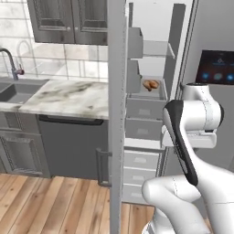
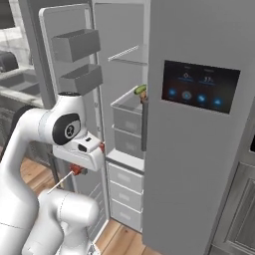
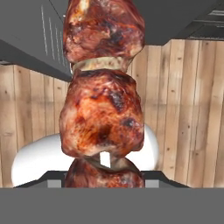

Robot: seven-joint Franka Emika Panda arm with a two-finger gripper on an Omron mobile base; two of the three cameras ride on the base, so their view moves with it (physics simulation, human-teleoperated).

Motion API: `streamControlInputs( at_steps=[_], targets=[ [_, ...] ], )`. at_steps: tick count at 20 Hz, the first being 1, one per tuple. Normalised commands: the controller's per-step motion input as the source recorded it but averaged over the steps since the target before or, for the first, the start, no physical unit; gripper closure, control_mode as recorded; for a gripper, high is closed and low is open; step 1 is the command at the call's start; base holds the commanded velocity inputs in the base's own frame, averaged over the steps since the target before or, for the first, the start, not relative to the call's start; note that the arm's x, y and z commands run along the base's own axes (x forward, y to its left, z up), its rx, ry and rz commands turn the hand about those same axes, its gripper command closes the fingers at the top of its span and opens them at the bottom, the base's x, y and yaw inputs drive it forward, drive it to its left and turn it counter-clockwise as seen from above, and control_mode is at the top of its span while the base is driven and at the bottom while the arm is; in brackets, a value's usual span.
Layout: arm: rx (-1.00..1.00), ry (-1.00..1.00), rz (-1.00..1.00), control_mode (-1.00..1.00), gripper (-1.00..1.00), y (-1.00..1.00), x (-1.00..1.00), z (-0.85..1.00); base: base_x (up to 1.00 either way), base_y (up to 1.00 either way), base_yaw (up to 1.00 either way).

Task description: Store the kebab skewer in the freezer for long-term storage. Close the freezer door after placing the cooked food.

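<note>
Arm [image 1: 192, 137] rises at lower right of left base view, white glossy segments w/ dark joint bands, elbow folded at mid-frame; wrist and hand in view right of centre. In right base view same arm fills lower left, rounded joint cap at centre-left, red meat pieces of the kebab skewer under the flat white link.

Hand view: kebab skewer [image 3: 103, 87] runs top to bottom through frame centre, right against the lens — chunky browned meat pieces, charred patches, glossy, w/ pale slices between chunks. Its lower end sits where the fingertips rise, which show on either side of the meat, but can't tell for sure if the gripper is clamped on it. Behind it: light wood plank floor, grey panels at upper corners.

Freezer [image 1: 151, 98] stands open, centre of left base view: white interior, clear glass shelf up top, grey drawers mid, white drawers lower. An orange-brown food item [image 1: 151, 85] lies in the top grey drawer. Freezer door [image 1: 117, 114], flat matte grey, swung out edge-on; grey bins [image 2: 77, 45] on its inner face at upper left of right base view. Neighbouring grey door carries a black touchscreen [image 2: 200, 85].

Left: marble-look counter [image 1: 68, 96], steel sink [image 1: 16, 90], dark wood cabinets [image 1: 68, 20].
</note>
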Motion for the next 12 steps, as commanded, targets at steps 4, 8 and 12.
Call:
streamControlInputs(
  at_steps=[4,8,12],
  targets=[
    [0.0,0.0,0.0,1.0,1.0,0.0,0.0,0.0,0.14,-0.33,0.09],
    [0.0,0.0,0.0,1.0,1.0,0.0,0.0,0.0,0.16,-0.28,0.08],
    [0.0,0.0,0.0,1.0,1.0,0.0,0.0,0.0,0.26,-0.32,0.07]
  ],
)
